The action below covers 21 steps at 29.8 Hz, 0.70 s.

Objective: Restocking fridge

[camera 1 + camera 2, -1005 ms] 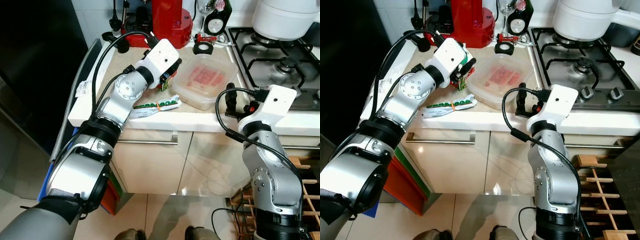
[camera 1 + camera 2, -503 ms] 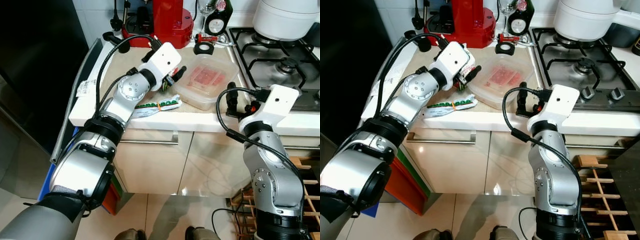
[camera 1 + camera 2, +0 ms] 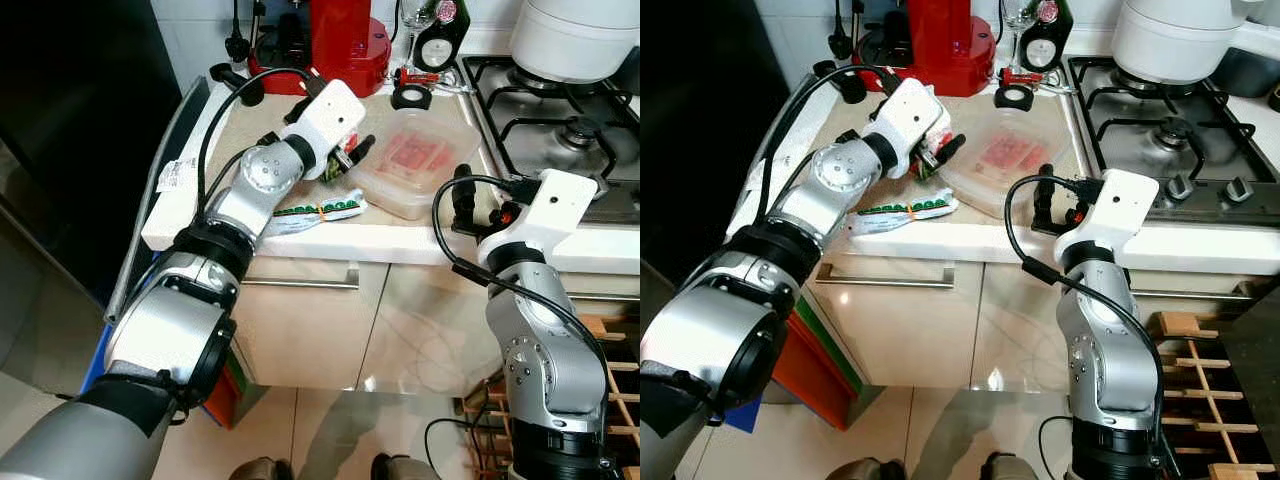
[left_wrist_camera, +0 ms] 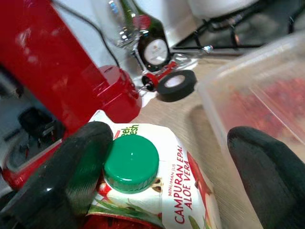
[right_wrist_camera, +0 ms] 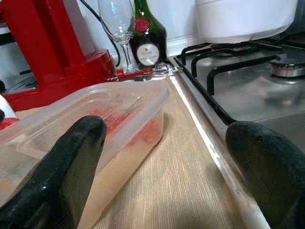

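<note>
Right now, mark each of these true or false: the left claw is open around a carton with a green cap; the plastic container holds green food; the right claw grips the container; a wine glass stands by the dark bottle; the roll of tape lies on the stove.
1. Left claw open around the green-capped carton: true.
2. Container holds green food: false, its contents are red.
3. Right claw grips the container: false, it is open beside it.
4. Wine glass by the bottle: true.
5. Tape on the stove: false, it lies on the counter.
</note>
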Motion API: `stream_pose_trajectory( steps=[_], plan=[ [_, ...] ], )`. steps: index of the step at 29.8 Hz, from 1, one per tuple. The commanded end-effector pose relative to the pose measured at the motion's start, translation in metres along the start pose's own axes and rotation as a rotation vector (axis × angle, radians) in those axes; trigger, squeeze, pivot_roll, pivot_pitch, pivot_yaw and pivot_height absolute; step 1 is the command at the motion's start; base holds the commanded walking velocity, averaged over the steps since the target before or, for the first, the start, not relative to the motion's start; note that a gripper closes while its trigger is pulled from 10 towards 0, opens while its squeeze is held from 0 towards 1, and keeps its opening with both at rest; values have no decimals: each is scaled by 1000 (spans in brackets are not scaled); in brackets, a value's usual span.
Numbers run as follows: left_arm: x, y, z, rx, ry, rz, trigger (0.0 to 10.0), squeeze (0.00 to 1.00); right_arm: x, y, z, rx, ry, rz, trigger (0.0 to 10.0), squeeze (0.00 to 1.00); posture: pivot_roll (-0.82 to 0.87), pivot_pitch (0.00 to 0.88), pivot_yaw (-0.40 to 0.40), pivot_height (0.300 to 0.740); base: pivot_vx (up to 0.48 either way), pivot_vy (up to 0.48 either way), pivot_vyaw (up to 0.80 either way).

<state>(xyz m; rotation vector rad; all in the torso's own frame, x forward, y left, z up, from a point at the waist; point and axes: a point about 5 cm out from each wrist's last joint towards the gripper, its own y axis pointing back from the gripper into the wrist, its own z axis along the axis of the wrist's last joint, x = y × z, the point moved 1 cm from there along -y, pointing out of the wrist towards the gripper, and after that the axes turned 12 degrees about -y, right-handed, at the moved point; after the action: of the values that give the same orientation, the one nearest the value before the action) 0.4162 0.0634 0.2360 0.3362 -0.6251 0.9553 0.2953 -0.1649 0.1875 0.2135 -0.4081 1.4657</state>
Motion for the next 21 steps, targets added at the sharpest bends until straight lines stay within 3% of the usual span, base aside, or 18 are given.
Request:
stream_pose_trajectory(
  steps=[1, 9, 10, 21],
  plan=[
    [-2, 1, -9, 51, 67, -18, 10000, 0, 0, 2, 1, -1, 3, 1, 10000, 0, -229, 62, 36, 740, 0, 0, 0],
    [-5, 1, -13, 64, 58, -36, 10000, 0, 1, 2, 0, 4, 3, 4, 10000, 0, -226, 56, 35, 740, 0, 0, 0],
    [-6, 1, -14, 67, 59, -48, 0, 0, 1, 2, -1, 5, 3, 3, 10000, 0, -226, 55, 33, 740, 0, 0, 0],
    [-19, 4, -22, 85, 104, -151, 0, 0, 1, 1, -1, 9, 2, 2, 10000, 0, -224, 63, 35, 740, 0, 0, 0]
  ],
)
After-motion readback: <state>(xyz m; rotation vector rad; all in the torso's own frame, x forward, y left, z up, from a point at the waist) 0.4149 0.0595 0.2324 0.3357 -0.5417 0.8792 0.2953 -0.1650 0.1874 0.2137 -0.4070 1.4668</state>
